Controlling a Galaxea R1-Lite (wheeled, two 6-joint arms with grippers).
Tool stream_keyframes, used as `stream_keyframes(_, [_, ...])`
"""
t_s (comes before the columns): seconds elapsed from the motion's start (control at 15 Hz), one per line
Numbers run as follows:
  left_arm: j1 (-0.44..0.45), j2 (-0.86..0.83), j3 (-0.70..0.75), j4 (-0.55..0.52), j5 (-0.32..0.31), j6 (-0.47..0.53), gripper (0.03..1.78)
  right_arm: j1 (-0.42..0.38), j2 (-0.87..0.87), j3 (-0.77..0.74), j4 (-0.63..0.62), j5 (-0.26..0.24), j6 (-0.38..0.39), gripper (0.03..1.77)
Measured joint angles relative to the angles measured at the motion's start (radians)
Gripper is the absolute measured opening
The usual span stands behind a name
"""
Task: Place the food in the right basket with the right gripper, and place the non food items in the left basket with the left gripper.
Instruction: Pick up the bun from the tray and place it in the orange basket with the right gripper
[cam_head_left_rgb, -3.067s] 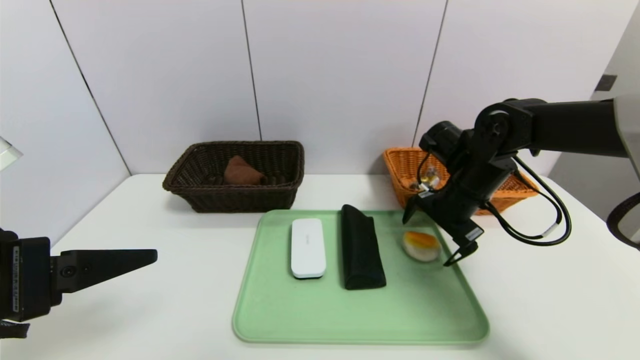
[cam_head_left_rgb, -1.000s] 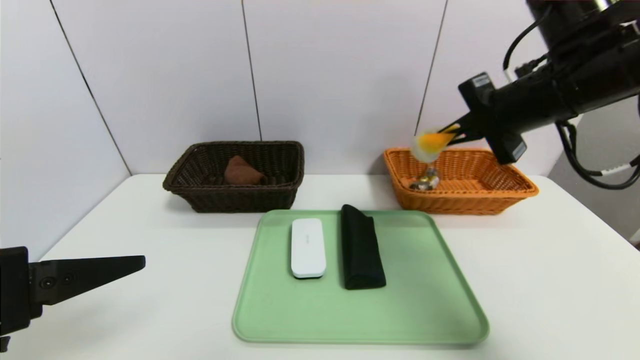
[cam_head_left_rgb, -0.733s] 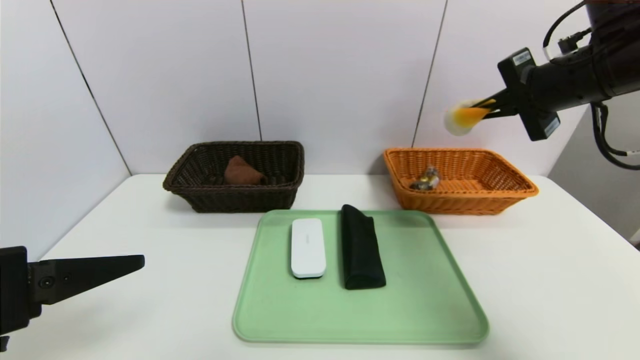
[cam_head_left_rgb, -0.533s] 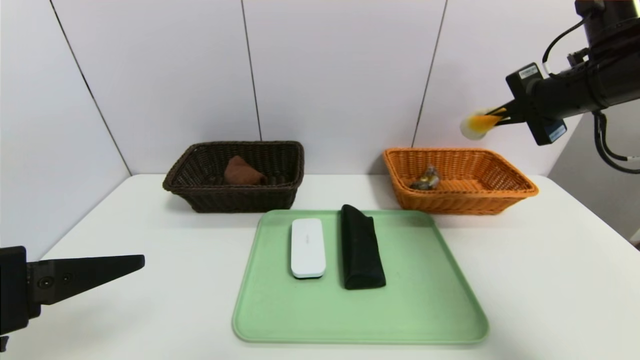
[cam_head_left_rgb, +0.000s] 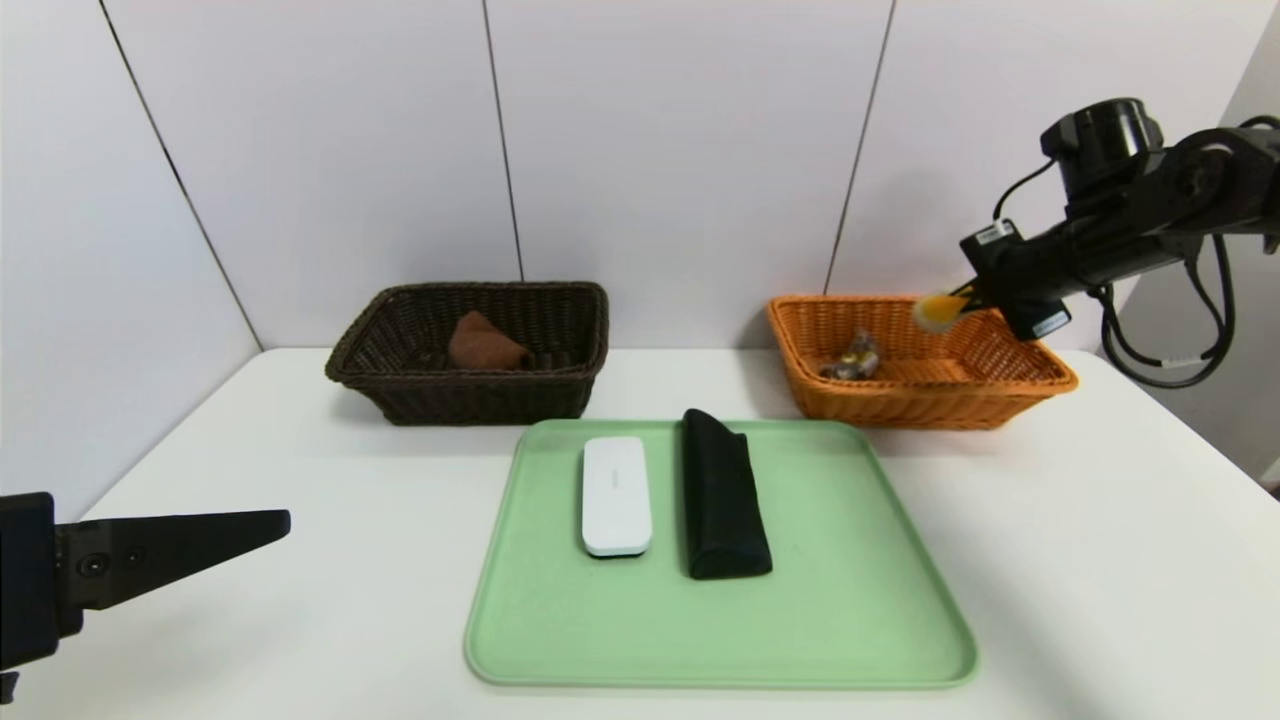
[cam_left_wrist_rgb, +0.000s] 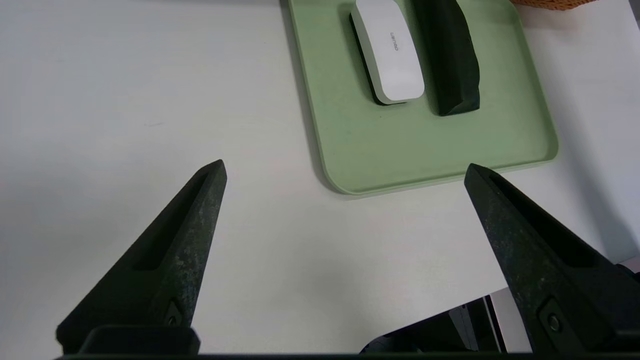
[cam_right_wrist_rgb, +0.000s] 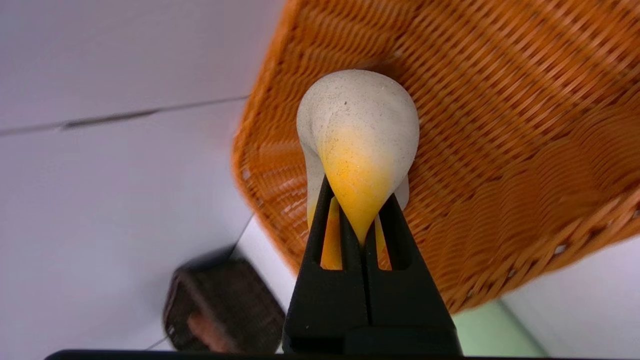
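My right gripper (cam_head_left_rgb: 958, 301) (cam_right_wrist_rgb: 358, 192) is shut on the cream bun (cam_head_left_rgb: 935, 312) (cam_right_wrist_rgb: 357, 120) with the orange-yellow top, squeezing it, and holds it over the back of the orange basket (cam_head_left_rgb: 1010, 385) (cam_right_wrist_rgb: 500, 150). The wrapped sweets (cam_head_left_rgb: 852, 360) lie inside that basket. The white slab (cam_head_left_rgb: 616, 495) (cam_left_wrist_rgb: 390, 50) and the black cloth roll (cam_head_left_rgb: 722, 492) (cam_left_wrist_rgb: 447, 55) lie side by side on the green tray (cam_head_left_rgb: 850, 620) (cam_left_wrist_rgb: 425, 145). The brown towel (cam_head_left_rgb: 483, 343) sits in the dark brown basket (cam_head_left_rgb: 470, 395) (cam_right_wrist_rgb: 225, 305). My left gripper (cam_left_wrist_rgb: 345, 175) is open above the table's near left, away from everything.
White wall panels stand close behind both baskets. The right arm's cable (cam_head_left_rgb: 1165, 340) loops beside the orange basket. Bare white tabletop (cam_head_left_rgb: 1100, 560) lies on either side of the tray.
The right gripper took the bun off the tray, swung it high to the right, and has now lowered it over the orange basket. The left arm has stayed still.
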Motion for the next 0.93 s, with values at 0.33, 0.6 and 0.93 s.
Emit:
stream_keyframes(0.33, [0.0, 0.003, 0.001, -0.001, 0.0, 0.0, 1.69, -0.008, 0.092, -0.001, -0.007, -0.042, 0.007, 0.06])
stream_keyframes(0.6, [0.0, 0.004, 0.002, -0.001, 0.0, 0.001, 1.69, -0.011, 0.132, -0.003, -0.034, -0.05, 0.003, 0.06])
stream_keyframes(0.93, [0.0, 0.008, 0.003, -0.003, 0.0, 0.001, 1.69, -0.012, 0.153, -0.005, -0.068, -0.056, 0.001, 0.61])
